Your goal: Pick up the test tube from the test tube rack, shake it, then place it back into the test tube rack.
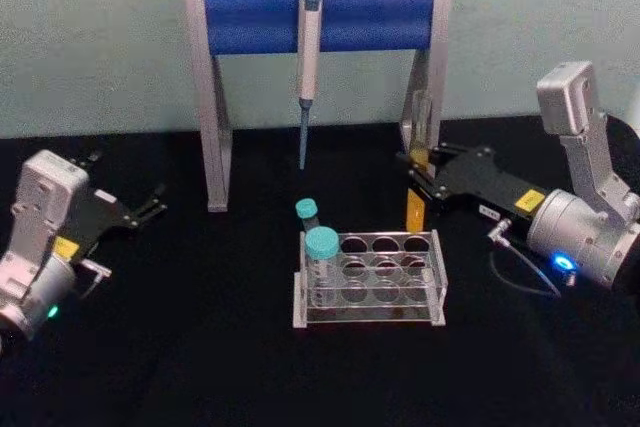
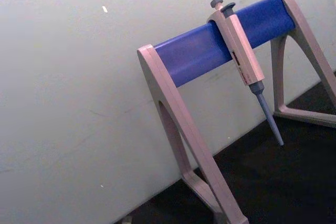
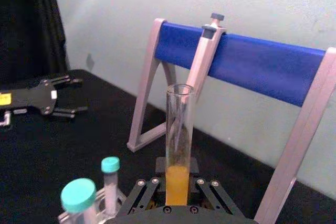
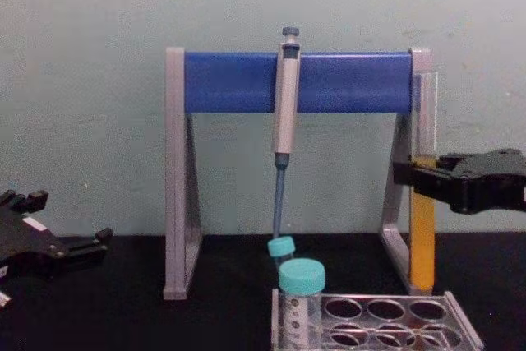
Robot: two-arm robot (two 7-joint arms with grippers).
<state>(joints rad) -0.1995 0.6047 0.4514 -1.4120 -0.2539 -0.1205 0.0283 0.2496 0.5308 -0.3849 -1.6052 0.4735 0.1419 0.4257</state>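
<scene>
Way: we see the test tube (image 1: 415,212) standing straight up, open end on top
Look: thin clear glass, yellow-orange low down
Where: in the air, out of the test tube rack (image 1: 368,319)
Right tool (image 1: 418,169): pinching the tube
Left tool (image 1: 150,209): spread, far left

test tube (image 1: 415,209): clear, orange liquid, upright, in right pincer (image 1: 416,169) | test tube rack (image 1: 370,317): clear, low, back-right hole empty

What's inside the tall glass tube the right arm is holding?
Yellow-orange liquid fills the lower part of the tube; its top is empty, uncapped. The right end effector, shut on it, hides a band of liquid.
</scene>
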